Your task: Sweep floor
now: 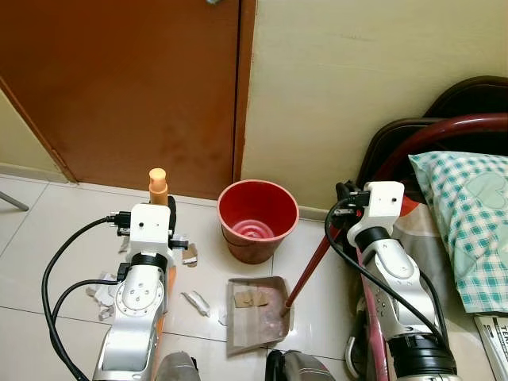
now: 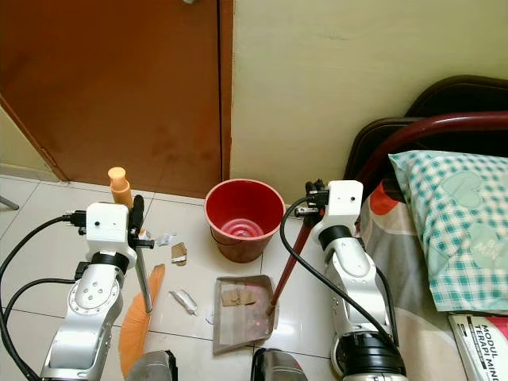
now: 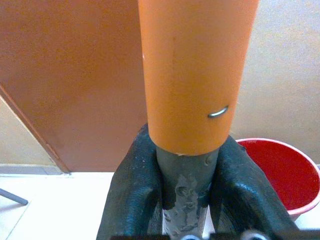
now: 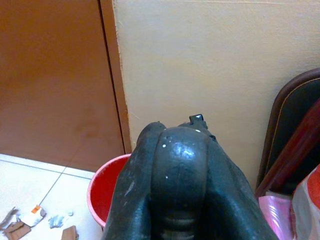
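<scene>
- Step in hand, as we judge it: gathering the floor litter into the grey flat metal dustpan [image 2: 244, 316], which lies on the white tiled floor [image 2: 48, 238] just before the round red plastic bucket [image 2: 244, 216] and already carries a few brown paper scraps [image 2: 237, 297].
- Left gripper [image 3: 185, 197]: fingers clamped on the grey shaft of the orange-handled broom [image 2: 121, 189], just below the orange sleeve; the orange bristle head [image 2: 136, 321] rests on the tiles beside the left arm.
- Right gripper [image 2: 312, 208]: closed round the top of the dark red long dustpan handle [image 2: 287, 264], which slopes down to the middle of the pan's right side.
- Litter still loose: crumpled white paper and brown card bits [image 2: 179, 252] between broom and bucket, and a small white tube-like piece [image 2: 184, 300] near the pan's left edge.
- To do it well, we judge: keep the pan's lip flat on the tiles, draw the bristles in short low strokes toward the pan, and avoid knocking the bucket.
</scene>
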{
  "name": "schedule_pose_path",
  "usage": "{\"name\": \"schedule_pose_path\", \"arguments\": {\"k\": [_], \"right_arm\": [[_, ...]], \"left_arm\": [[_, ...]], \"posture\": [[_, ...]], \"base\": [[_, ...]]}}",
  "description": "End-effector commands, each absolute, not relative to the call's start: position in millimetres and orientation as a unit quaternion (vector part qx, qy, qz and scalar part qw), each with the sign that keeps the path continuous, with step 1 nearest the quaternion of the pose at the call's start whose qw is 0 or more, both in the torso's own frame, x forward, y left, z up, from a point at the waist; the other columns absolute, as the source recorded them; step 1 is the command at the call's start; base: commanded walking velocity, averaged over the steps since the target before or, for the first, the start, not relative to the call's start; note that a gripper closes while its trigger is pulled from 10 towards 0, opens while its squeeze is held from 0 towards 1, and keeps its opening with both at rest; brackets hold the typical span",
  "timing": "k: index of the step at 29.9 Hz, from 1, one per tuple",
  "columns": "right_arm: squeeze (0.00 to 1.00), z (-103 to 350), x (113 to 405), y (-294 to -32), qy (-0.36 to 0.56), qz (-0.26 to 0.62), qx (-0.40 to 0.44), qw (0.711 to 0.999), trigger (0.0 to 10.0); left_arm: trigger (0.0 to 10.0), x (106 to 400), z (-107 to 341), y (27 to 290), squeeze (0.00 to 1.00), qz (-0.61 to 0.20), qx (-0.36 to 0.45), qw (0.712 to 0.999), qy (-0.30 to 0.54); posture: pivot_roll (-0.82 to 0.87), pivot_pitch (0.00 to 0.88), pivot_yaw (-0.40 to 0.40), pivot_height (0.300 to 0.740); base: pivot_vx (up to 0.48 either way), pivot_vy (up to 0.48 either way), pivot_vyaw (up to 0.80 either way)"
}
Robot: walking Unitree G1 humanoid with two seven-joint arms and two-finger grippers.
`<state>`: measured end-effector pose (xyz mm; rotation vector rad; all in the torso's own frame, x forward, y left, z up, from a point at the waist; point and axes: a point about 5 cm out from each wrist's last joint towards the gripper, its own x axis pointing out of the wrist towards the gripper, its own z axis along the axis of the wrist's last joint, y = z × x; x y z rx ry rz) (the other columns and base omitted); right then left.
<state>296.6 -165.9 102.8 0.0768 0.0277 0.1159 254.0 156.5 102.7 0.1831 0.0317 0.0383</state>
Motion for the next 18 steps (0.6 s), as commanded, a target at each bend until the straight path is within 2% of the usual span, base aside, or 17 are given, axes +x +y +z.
{"name": "schedule_pose_path", "arguments": {"k": [1,18], "right_arm": [[0.0,106.1,297.1,-171.7,0.005,0.045,0.042,0.998,10.0],[0.0,106.1,294.7,-173.5,0.001,0.023,0.047,0.999,10.0]], "left_arm": [[10.0,254.8,107.0,153.4,0.0,0.017,0.089,0.996,0.01],[10.0,253.2,110.1,155.6,0.0,0.014,0.091,0.996,0.009]], "posture": [[0.08,0.108,-0.085,0.74],[0.07,0.123,-0.056,0.74]], "base": [[0.0,0.0,0.0],[-0.276,0.0,0.0]]}}
